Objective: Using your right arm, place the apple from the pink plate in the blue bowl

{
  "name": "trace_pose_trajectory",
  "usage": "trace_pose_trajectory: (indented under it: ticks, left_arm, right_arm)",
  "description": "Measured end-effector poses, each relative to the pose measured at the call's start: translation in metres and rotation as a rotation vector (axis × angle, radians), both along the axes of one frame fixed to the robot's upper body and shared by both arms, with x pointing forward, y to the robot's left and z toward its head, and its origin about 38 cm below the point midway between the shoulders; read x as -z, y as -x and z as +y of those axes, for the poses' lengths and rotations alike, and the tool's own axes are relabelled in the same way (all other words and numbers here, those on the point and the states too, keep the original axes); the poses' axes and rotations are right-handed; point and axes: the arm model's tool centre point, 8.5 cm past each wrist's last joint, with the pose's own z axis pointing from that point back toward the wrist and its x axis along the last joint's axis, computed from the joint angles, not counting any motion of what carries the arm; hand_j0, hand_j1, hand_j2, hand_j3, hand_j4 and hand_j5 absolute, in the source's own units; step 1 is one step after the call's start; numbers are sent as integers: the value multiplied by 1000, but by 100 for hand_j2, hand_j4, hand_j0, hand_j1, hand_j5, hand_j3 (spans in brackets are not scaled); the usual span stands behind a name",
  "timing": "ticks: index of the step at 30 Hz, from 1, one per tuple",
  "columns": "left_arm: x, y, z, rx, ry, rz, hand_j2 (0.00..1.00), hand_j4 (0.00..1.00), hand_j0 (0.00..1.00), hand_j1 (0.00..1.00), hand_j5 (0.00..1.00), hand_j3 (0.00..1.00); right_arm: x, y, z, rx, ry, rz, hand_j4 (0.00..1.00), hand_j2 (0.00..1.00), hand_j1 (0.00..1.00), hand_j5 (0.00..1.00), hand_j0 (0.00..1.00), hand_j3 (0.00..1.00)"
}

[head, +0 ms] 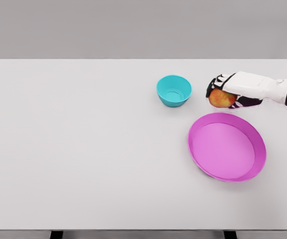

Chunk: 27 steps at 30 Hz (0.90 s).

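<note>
On the white table (83, 149), the blue bowl (174, 90) sits upright right of centre, toward the far edge. Just right of it, apart from its rim, the right robot hand (226, 91) has its fingers curled around the apple (221, 98), the arm entering from the table's right edge. The pink plate (226, 146) lies nearer the front edge, below the hand, with nothing on it.

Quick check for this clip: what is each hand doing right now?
Right hand: closed around the apple, just right of the blue bowl and beyond the pink plate.
Left hand: not in view.
</note>
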Motion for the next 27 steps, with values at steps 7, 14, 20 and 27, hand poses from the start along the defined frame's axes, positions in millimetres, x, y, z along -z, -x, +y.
trace_pose_trajectory:
  ticks: [7,14,20,27]
  left_arm:
    - [0,0,0,0,0,0,100,100,100,100,100,100]
    - [0,0,0,0,0,0,100,100,100,100,100,100]
    - [0,0,0,0,0,0,100,100,100,100,100,100]
    - [0,0,0,0,0,0,100,100,100,100,100,100]
  right_arm:
    - [-4,-20,18,-3,-36,2,33,33,33,33,33,33]
    - [-19,-38,39,-19,-68,-30,33,33,33,33,33,33]
    - [-12,-53,61,-28,-86,-3,33,33,33,33,33,33]
    - [-10,-73,82,-25,-76,19,33,33,33,33,33,33]
